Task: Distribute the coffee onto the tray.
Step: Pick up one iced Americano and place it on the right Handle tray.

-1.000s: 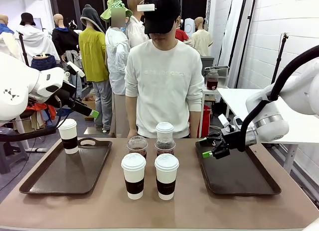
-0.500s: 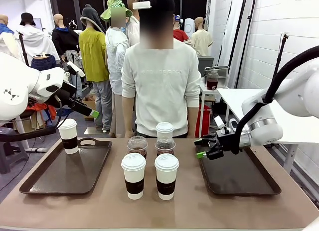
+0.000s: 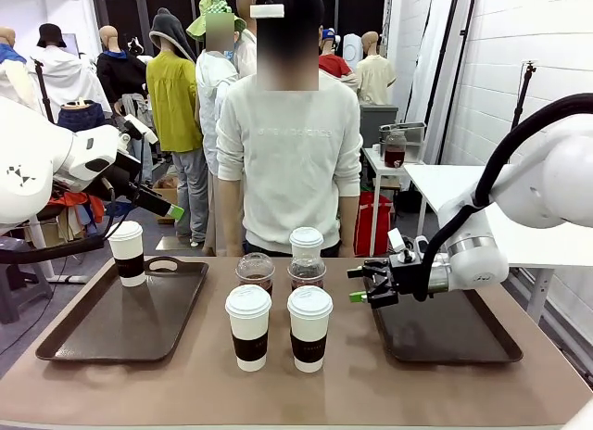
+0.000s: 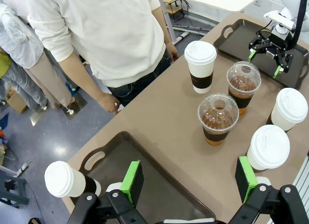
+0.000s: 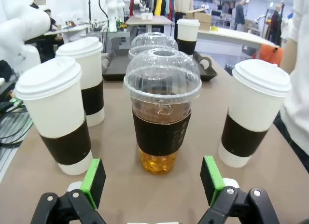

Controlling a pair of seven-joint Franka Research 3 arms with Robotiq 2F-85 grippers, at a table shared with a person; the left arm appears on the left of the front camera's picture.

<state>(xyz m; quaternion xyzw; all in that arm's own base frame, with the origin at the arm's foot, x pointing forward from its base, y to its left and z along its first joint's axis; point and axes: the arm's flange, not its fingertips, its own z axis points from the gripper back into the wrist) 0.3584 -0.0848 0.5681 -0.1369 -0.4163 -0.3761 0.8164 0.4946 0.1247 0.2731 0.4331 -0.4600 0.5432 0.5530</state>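
Faint lettering crosses the person's white sweatshirt [image 3: 295,133], too dim to read. One paper cup [image 3: 127,253] stands at the far left corner of the left tray [image 3: 120,323]. Mid-worktop [image 3: 296,393], two domed cups [image 3: 256,271] of amber-brown coffee sit between a near pair of white cups [image 3: 248,326] and one far white cup [image 3: 306,240]. The right pincer [image 3: 359,284] reaches level leftward past the right tray [image 3: 445,333], jaws wide and empty, aimed at the right-hand domed cup, apart from it. The left pincer [image 4: 188,180] hangs wide and empty above the left tray.

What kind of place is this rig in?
Probably a robotics lab in a warehouse-like hall, not a café: bare block wall, white work tables behind, and cups staged beside two trays.
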